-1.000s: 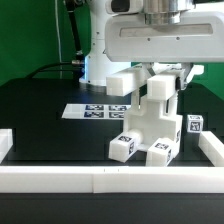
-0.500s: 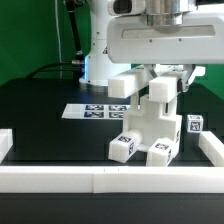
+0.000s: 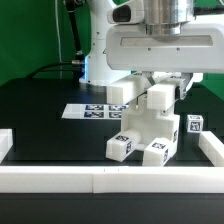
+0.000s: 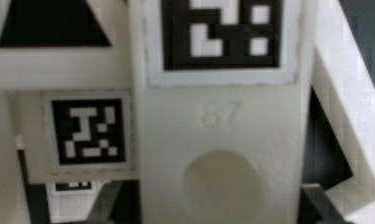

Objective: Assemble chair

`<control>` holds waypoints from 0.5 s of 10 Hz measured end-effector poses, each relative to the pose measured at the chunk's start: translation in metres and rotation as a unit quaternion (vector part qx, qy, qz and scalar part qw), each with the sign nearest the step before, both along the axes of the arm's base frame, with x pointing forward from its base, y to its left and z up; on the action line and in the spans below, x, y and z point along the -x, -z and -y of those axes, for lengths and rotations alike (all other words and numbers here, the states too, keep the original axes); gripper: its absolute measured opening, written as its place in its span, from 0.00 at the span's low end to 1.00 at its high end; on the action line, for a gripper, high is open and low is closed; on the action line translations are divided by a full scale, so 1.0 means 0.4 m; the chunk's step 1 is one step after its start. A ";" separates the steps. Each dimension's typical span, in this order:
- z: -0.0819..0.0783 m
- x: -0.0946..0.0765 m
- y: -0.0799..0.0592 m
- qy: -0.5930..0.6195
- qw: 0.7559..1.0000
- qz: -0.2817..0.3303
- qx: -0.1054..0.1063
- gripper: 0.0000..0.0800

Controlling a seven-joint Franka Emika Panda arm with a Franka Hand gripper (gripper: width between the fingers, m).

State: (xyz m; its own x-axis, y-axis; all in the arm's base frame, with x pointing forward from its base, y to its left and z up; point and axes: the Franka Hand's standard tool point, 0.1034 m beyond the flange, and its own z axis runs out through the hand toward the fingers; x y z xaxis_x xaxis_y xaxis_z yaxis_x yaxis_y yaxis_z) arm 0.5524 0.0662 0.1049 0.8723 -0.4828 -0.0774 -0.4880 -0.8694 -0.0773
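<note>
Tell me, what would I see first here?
The big white arm fills the top of the exterior view, its gripper shut on the blocky white chair in the middle of the black table. The chair's black-and-white tags pop out, filling the wrist view up close.

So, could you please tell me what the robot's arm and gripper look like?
The arm is glossy white with rounded links; a dark cable hangs beside it. The gripper has a wide, boxy white body under a grey cylinder, and slim dark fingers. No markings are legible on the arm or gripper.
</note>
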 end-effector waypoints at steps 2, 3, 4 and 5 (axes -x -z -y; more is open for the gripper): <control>0.000 0.001 0.002 0.000 1.000 -0.001 0.000 0.36; 0.001 0.002 0.008 -0.003 1.000 -0.002 0.001 0.36; 0.002 0.000 0.015 -0.005 1.000 -0.002 0.002 0.36; 0.003 -0.004 0.016 -0.005 1.000 0.001 0.003 0.36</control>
